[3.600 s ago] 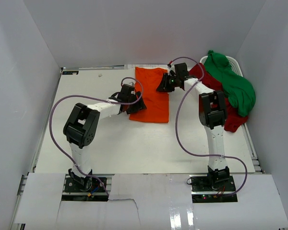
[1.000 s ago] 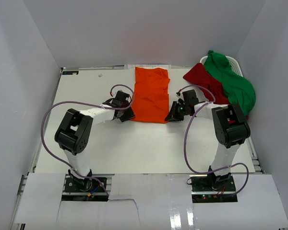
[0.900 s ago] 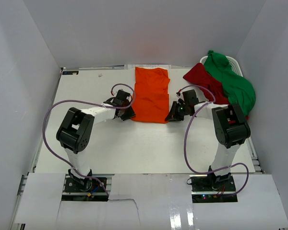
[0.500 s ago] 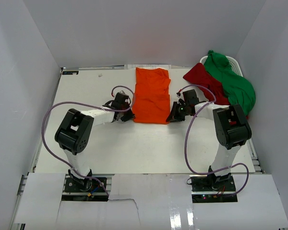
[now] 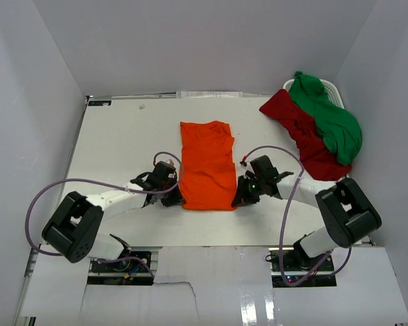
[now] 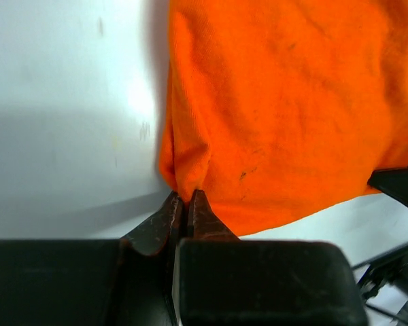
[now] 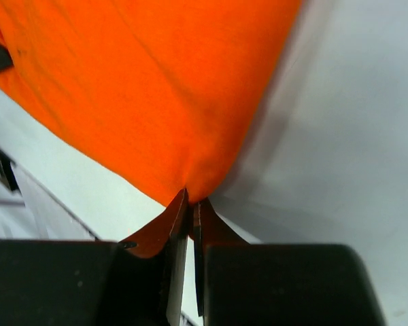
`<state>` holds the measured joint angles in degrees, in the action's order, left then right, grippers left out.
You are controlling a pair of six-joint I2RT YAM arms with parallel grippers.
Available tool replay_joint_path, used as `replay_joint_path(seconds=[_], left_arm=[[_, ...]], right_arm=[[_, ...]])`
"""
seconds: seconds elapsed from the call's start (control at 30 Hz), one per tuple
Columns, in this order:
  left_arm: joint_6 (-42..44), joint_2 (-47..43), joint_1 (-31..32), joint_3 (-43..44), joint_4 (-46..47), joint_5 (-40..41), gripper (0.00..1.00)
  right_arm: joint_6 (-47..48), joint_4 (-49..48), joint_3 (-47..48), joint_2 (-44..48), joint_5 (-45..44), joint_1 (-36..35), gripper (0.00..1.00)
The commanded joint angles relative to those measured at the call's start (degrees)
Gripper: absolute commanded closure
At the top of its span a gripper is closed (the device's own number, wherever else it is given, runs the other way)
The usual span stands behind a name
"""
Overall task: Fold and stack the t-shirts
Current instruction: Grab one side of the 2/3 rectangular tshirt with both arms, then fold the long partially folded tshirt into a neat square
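I hold the left tool and the right tool each clamped on a near corner of the bright orange cotton t-shirt. Both arms have just dragged it nearer across the white desk, ready for folding. The dark red cotton t-shirt and the green cotton t-shirt lie heaped far right.

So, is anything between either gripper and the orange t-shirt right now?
Nothing visible. The left gripper and right gripper are each shut on a near corner of the orange t-shirt, with the cloth pinched directly between their tips. The dark red t-shirt and green t-shirt lie heaped apart at the far right.
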<state>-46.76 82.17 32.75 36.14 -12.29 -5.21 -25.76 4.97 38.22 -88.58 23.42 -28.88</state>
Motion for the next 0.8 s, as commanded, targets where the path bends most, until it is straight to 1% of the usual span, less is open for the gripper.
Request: replay_joint_path(seconds=[0.0,0.03,0.13,0.33,0.43,0.5,0.63,0.77], left_arm=[[-3.24,-6.04,4.67,-4.93,-8.09,-0.5,0.93],[-4.2,-9.1,5.91,-6.77,-8.71,-0.33,0.93],[-7.9,-13.25,9.69,-9.59,-12.65,-0.06,0.92],[-12.47,-24.94,11.1,-11.71,-18.81,-0.32,0.93],[-12.83,-28.29,11.63,-10.31,-23.55,-0.15,0.93],[-12.91,-29.34,11.98,-8.82,-24.97,-0.23,0.93],[-13.18,-30.4,12.51,-6.18,-26.9,-1.03,0.92],[-12.83,-30.23,12.6,-1.87,-29.27,0.81,0.92]], right_arm=[[-3.23,5.66,-6.47,5.85,-3.03,-4.59,0.91],[-4.29,5.84,-9.45,9.26,-2.59,-6.78,0.91],[-8.6,6.63,-14.64,15.96,-1.72,-10.92,0.91],[-15.11,10.31,-18.53,28.27,-1.8,-17.25,0.91],[-15.9,14.26,-18.44,32.66,-1.27,-17.96,0.91],[-15.81,16.11,-17.39,34.77,-1.18,-18.22,0.91],[-15.38,19.37,-14.58,37.07,0.13,-18.4,0.91],[-13.8,23.14,-9.66,37.95,-1.18,-18.4,0.9]])
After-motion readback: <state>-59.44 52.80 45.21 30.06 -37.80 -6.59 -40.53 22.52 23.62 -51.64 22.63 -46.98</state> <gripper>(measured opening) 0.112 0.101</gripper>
